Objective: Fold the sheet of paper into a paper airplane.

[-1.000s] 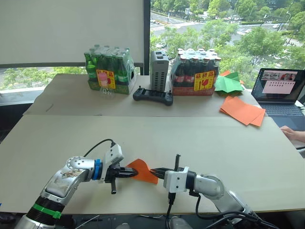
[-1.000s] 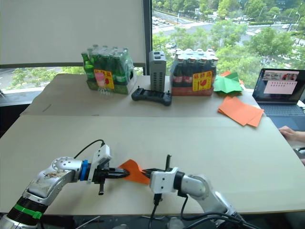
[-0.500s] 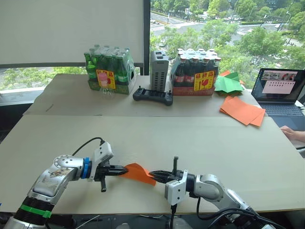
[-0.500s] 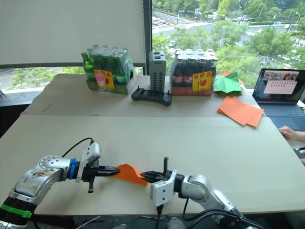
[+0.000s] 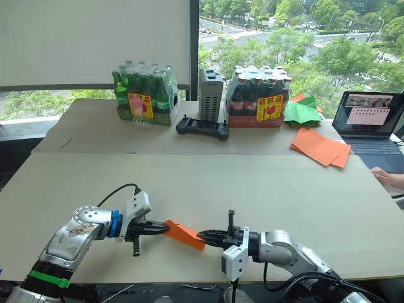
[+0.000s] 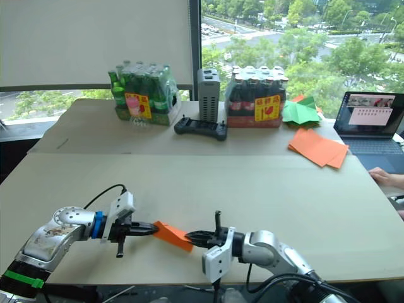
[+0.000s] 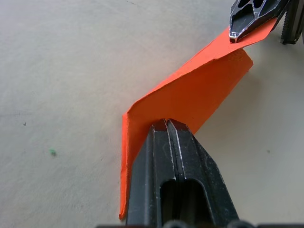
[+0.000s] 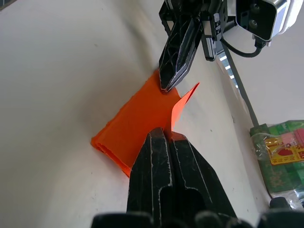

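Stretching between the two grippers near the front edge of the table (image 5: 265, 183), the sheet of paper (image 5: 184, 233) is a folded orange strip held just above the tabletop, its left end a little higher than its right. The left gripper (image 5: 163, 228) has its black fingers pressed together on the strip's left end; the left wrist view shows the paper bending up and away from that pinch. The right gripper (image 5: 202, 236) points left and is likewise clamped on the strip's right end, where the right wrist view shows a small upright flap beside the fingertips.

Far across the table, on a second table surface behind, stand a shrink-wrapped pack of green bottles (image 5: 143, 92) at the left and a pack of dark bottles (image 5: 260, 95) to its right, with a grey box (image 5: 211, 93) between them. A black controller (image 5: 202, 127) lies just in front of the grey box. To the right of the dark bottles are green paper shapes (image 5: 302, 110), and nearer than those a pile of orange sheets (image 5: 321, 146). At the far right edge sits an open laptop (image 5: 371, 120), and a person's hand (image 5: 386, 175) rests on the table near it.
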Action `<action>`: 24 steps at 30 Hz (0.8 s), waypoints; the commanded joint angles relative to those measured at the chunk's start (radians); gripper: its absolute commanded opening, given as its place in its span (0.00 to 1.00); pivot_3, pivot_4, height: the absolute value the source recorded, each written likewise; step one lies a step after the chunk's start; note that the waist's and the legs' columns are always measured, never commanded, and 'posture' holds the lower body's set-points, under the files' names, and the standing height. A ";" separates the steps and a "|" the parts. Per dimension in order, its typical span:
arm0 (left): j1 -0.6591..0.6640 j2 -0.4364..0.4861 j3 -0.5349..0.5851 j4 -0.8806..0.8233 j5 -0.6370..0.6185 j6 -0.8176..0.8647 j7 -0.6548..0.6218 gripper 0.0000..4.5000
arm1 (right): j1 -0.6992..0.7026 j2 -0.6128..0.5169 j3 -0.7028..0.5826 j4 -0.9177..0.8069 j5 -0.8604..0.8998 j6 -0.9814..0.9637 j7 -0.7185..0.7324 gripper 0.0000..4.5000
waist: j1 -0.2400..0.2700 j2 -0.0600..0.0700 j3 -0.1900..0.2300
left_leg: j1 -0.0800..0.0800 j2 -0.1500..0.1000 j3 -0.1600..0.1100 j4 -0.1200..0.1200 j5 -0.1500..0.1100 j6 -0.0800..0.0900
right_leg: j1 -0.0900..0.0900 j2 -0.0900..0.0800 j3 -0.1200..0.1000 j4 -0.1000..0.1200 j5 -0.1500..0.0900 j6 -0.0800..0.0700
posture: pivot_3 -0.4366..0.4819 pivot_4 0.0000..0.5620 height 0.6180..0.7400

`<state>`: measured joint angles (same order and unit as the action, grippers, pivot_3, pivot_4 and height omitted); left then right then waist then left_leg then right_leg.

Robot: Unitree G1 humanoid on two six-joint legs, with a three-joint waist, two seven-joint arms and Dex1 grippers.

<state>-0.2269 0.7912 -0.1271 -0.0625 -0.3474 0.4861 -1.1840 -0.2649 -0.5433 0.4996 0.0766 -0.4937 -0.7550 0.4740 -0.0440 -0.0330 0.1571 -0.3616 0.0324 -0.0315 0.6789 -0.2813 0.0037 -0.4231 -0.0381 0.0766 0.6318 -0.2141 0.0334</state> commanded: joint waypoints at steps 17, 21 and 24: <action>-0.158 -0.008 0.046 -0.137 -0.113 0.111 -0.002 0.00 | -0.006 -0.012 0.040 0.071 -0.115 -0.005 -0.019 0.00 | -0.005 -0.002 -0.001 | 0.005 0.000 0.001 0.000 0.000 0.000 | 0.004 0.000 0.001 0.001 0.000 0.000 | 0.48 0.27 0.94; -0.101 -0.013 -0.014 -0.143 -0.050 0.053 0.004 0.00 | -0.010 -0.014 0.043 0.070 -0.118 0.000 -0.025 0.00 | -0.006 -0.002 -0.001 | 0.007 0.000 0.003 -0.002 0.000 0.000 | 0.004 0.001 0.005 0.002 0.000 0.000 | 0.48 0.27 0.94; -0.080 -0.007 -0.044 -0.117 -0.004 0.002 0.002 0.00 | -0.011 -0.016 0.044 0.069 -0.119 0.001 -0.025 0.00 | -0.003 -0.003 -0.002 | 0.007 0.000 0.003 -0.001 0.000 0.000 | 0.004 0.002 0.005 0.002 0.000 0.000 | 0.48 0.27 0.94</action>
<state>-0.3017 0.7756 -0.1740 -0.1768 -0.3739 0.5310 -1.1829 -0.2932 -0.5435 0.5221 0.0961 -0.5580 -0.7718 0.4340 -0.0469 -0.0362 0.1553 -0.3544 0.0328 -0.0284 0.6777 -0.2813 0.0037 -0.4192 -0.0363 0.0815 0.6332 -0.2143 0.0331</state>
